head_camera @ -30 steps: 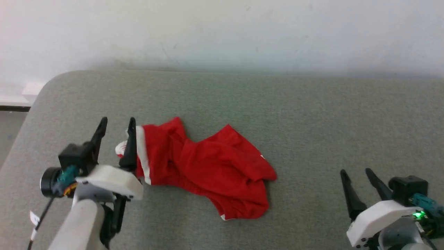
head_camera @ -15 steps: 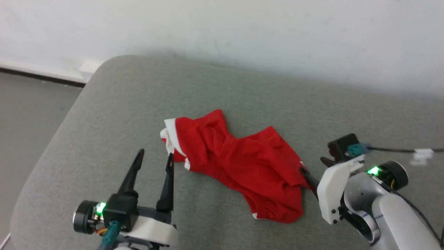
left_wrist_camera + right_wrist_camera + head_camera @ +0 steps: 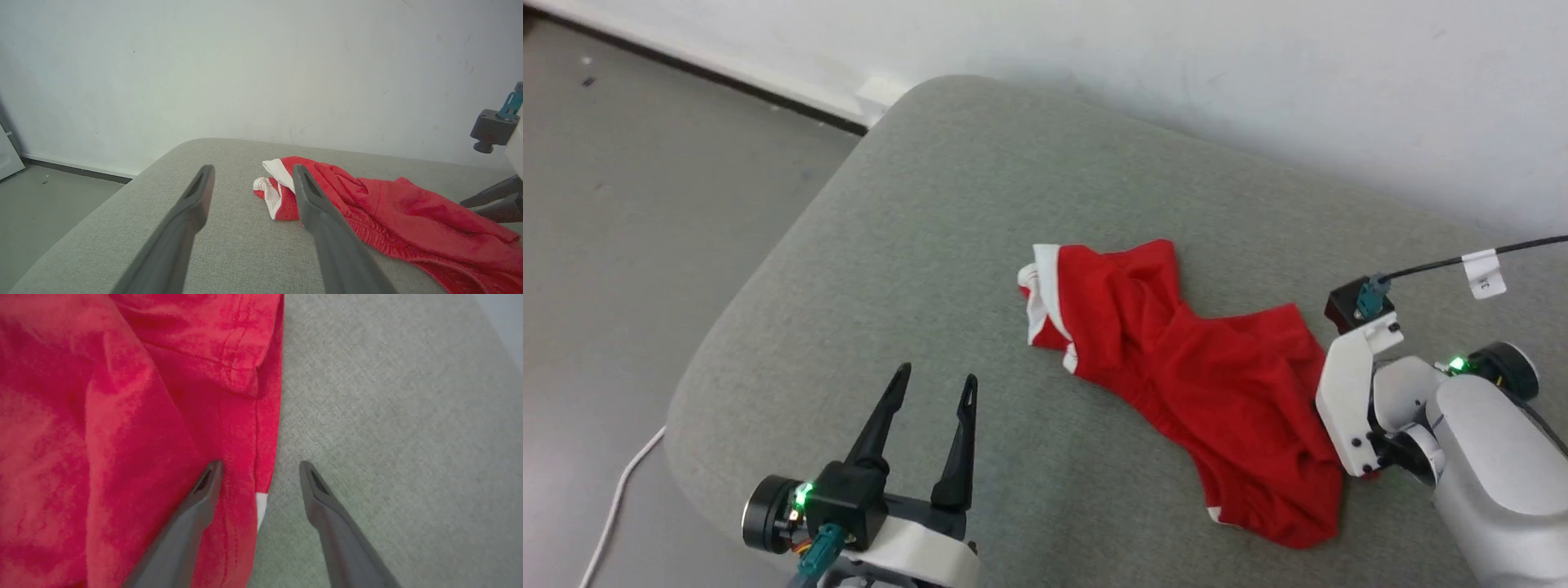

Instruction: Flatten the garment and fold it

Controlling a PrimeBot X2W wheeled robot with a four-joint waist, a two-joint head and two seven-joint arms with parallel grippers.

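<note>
The garment [image 3: 1201,384] is a pair of bright red shorts, lying crumpled on the grey cushion [image 3: 915,229]. Its white-trimmed end [image 3: 1042,304] points toward the far left. My left gripper [image 3: 936,377] hovers open near the cushion's front edge, short of that trim and holding nothing. In the left wrist view its fingers [image 3: 196,196] frame the white hem [image 3: 273,192]. My right gripper [image 3: 260,463] is open and points down over the garment's [image 3: 102,416] right edge. One finger is above the red cloth and the other above bare cushion [image 3: 388,416]. Its white housing [image 3: 1347,400] hides the fingers in the head view.
The cushion's rounded corner [image 3: 907,90] meets the white wall [image 3: 1258,73] at the back. Grey floor [image 3: 629,204] drops away on the left, with a white cable [image 3: 621,498] lying on it. A tagged black cable [image 3: 1478,269] trails from my right wrist.
The head camera has swung left. My left gripper has drawn back from the white hem toward the front edge. My right gripper has come in from the lower right to the garment's right edge.
</note>
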